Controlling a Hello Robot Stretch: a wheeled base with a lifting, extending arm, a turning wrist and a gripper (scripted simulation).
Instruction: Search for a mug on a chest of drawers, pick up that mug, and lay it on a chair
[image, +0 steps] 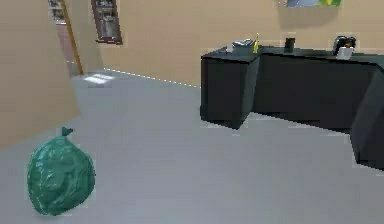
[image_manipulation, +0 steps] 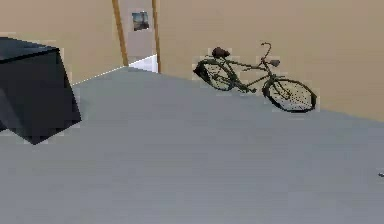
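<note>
Search step judged in progress; pick-up and placement on a chair are not yet done. Where the mug is cannot be told: small objects (image: 343, 46) on the dark bench (image: 290, 90), upper right of the forward view, are too small to identify. State of the jaws: cannot tell.

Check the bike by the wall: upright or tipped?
Upright. The bicycle stands on both wheels by the tan wall, saddle and handlebars on top. Cannot tell whether it leans on the wall.

Grey floor (image: 190, 150), tan walls (image: 180, 35), black counter (image: 290, 90), green bag (image: 60, 175), bicycle (image_manipulation: 255, 78) by wall.
</note>
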